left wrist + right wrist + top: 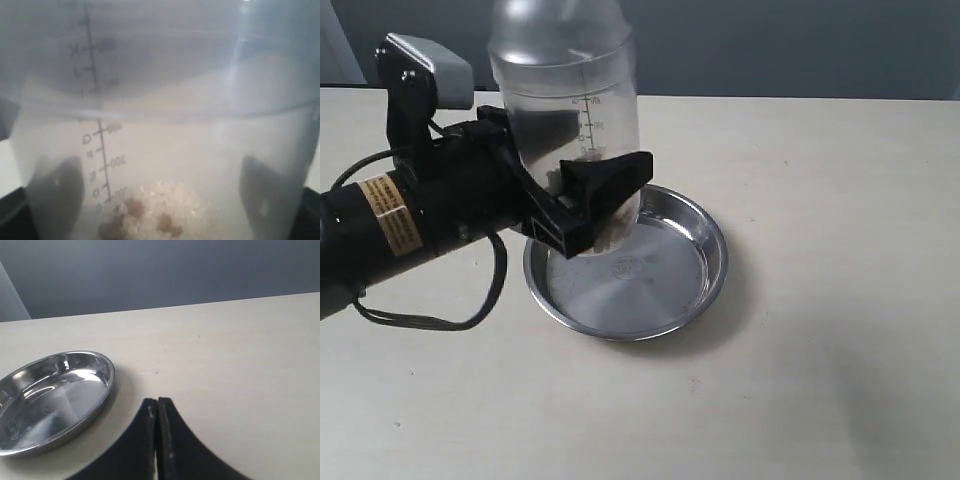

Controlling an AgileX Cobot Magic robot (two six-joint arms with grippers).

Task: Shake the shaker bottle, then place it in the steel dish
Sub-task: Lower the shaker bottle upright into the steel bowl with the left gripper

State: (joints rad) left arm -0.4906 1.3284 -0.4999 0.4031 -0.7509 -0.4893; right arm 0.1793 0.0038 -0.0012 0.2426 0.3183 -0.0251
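One shaker bottle (560,70) clamped in left gripper (592,160), over one steel dish (705,235). Right gripper (157,410) jaws together.

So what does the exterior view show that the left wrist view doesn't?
Only the exterior view shows the round shiny stainless-steel dish. Only the left wrist view makes out brownish and white granules inside. Both show the clear frosted plastic shaker bottle with printed measuring marks, gripped by the left gripper.

Pale beige table (820,380); steel dish (650,292) flat on it, approx mid-table.
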